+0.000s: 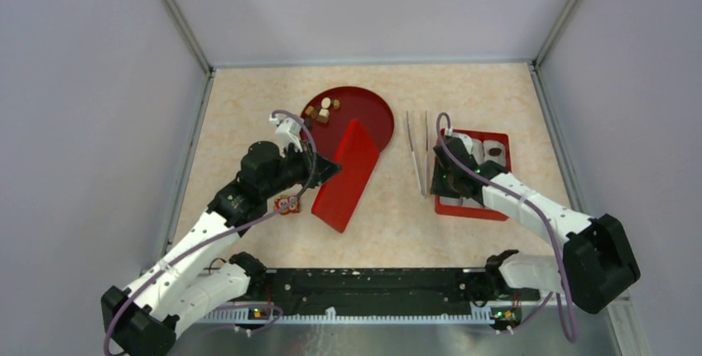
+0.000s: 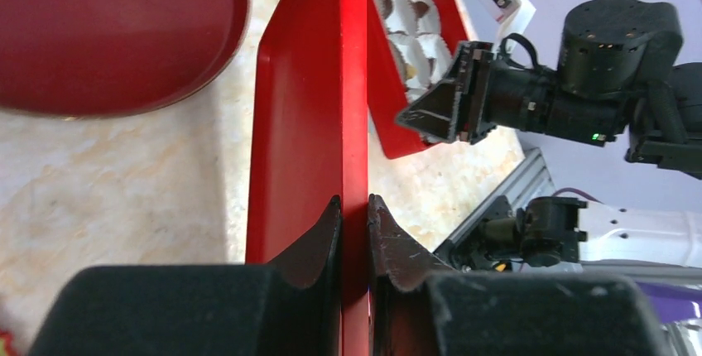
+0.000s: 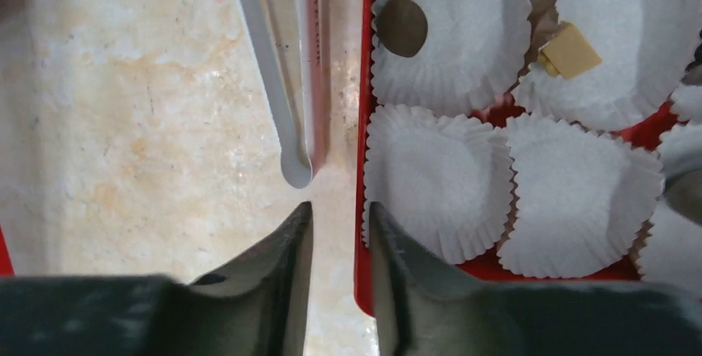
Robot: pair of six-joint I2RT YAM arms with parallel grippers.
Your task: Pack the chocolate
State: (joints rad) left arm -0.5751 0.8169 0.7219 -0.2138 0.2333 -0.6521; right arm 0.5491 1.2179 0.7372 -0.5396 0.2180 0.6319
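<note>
Gripping lid (image 2: 302,108) edge with left gripper (image 2: 354,207). Poised at tray (image 3: 364,165) rim by tweezers (image 3: 265,66) with right gripper (image 3: 339,215), nearly closed; hold unclear. Chocolate (image 1: 322,110) piled on plate (image 1: 372,112).

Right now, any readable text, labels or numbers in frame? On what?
No text is readable.
The small packet: a printed pattern, too small to read.
The tweezers: faint marks on one arm, blurred.
The red lid, paper cups and chocolate: no print seen.
</note>
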